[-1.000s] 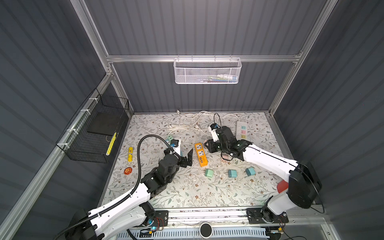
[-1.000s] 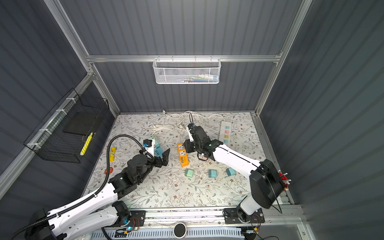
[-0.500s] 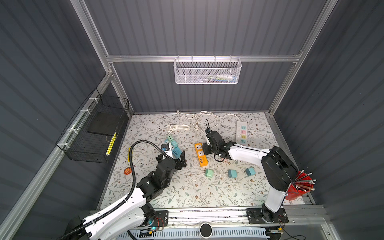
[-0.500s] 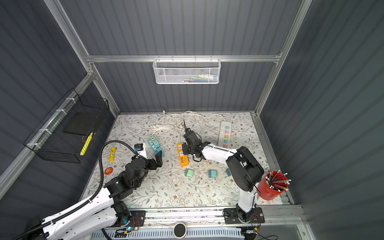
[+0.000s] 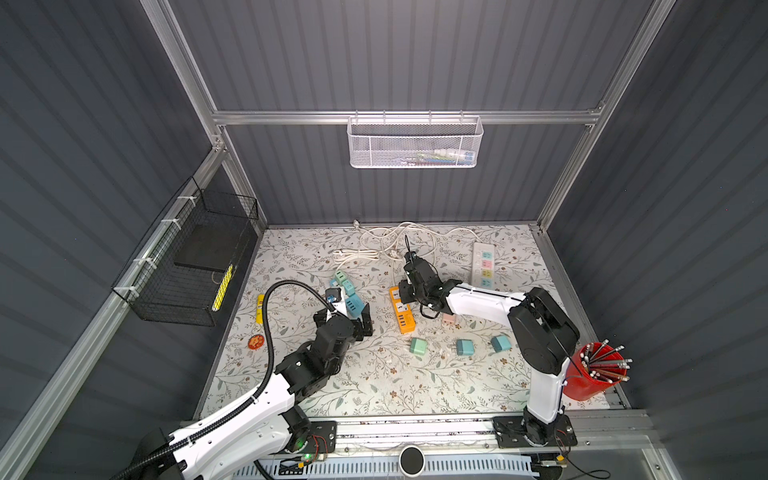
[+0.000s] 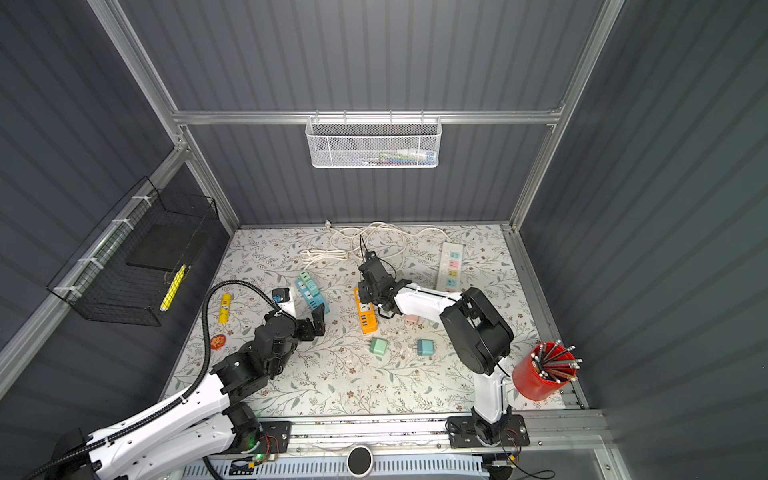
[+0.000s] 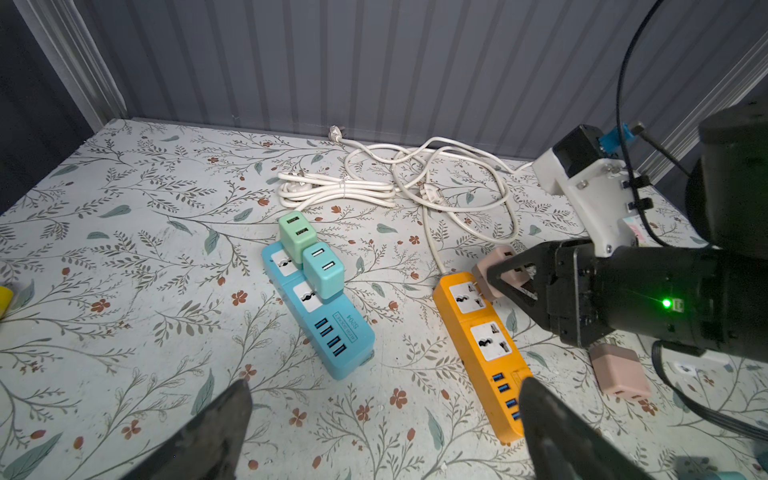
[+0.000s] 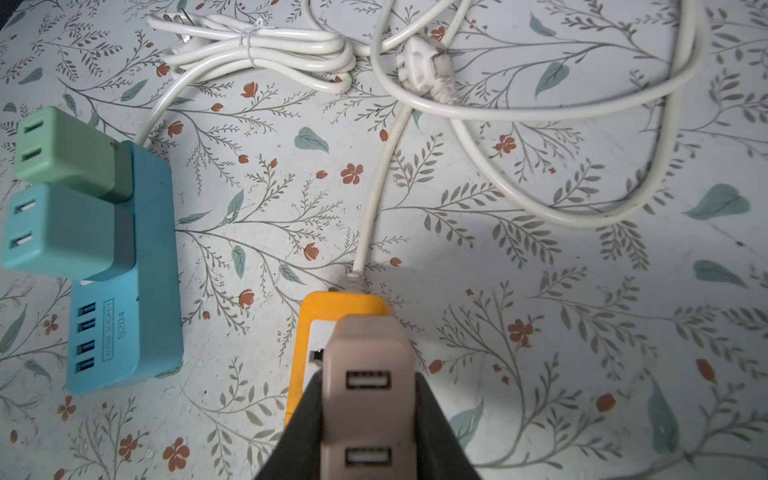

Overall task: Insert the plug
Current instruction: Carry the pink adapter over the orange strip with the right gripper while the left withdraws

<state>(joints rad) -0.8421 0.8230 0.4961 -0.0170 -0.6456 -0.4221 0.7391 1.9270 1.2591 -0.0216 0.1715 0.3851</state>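
Right wrist: pink plug [image 8: 368,386] in jaws; left wrist adds second plug [image 7: 619,370].

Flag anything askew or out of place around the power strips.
The green adapter at the cable end of the blue power strip sits straight, in line with the teal adapter beside it, and looks fully seated. Behind the strips, white cable lies in loose tangled loops.
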